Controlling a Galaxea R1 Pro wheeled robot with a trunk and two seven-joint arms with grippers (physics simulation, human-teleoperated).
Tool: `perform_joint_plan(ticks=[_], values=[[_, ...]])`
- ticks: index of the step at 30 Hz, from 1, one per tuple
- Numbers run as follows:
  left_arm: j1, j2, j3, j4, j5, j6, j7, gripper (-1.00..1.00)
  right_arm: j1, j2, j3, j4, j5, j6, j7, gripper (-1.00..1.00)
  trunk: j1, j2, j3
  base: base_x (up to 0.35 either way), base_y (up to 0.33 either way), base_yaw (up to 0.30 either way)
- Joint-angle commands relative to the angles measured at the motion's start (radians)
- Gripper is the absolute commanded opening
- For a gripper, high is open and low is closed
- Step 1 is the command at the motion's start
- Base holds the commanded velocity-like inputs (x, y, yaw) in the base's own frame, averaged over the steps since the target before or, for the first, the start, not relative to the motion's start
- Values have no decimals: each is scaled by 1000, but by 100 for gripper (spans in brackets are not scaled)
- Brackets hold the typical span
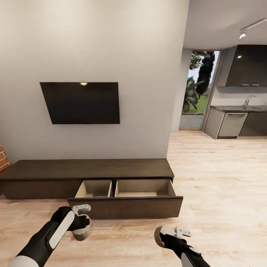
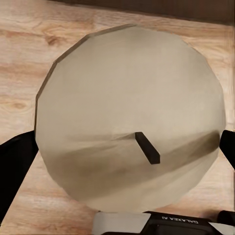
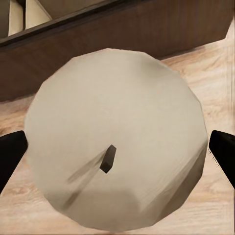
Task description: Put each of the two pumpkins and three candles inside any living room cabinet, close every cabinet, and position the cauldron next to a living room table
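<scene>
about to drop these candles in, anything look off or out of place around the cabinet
Nothing looks spilled or damaged. The cabinet has one wide drawer pulled open, its two beige compartments bare as far as they show. The left gripper and right gripper each hold a candle above the floor.

Pale grey wall (image 1: 92, 44), black TV (image 1: 83, 102) mounted on it. Light wood plank floor (image 1: 222, 178). Red brick (image 1: 3, 157) at far left edge. Beyond: kitchen with dark grey units (image 1: 237, 124), sink tap (image 1: 247, 100), ceiling spotlight (image 1: 242, 35), tall window (image 1: 198, 85) showing greenery.
</scene>
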Motion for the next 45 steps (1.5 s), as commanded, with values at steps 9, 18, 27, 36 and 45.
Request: perform_joint_plan(ticks=[9, 18, 27, 36, 45], values=[[-1, -7, -2, -18, 16, 7, 8, -100, -1, -2, 9, -38, 3, 55, -10, -100, 1, -1, -2, 88, 0, -164], [4, 5, 2, -154, 26, 55, 5, -100, -2, 6, 9, -409, -2, 509, -294, -100, -34, 62, 27, 2, 0, -5], [5, -5, 3, -282, 32, 75, 6, -100, -6, 65, 10, -644, -3, 784, -407, -100, -68, 125, 55, 0, 0, 0], [-5, -91, -10, -260, 25, 73, 9, -100, -21, 96, 14, -540, 3, 735, -427, -100, -103, 188, 83, 0, 0, 0], [-25, -202, 3, -182, 36, 67, 197, -100, -21, 96, 14, -538, 10, 730, -428, -100, -137, 251, 111, 0, 0, 0]])
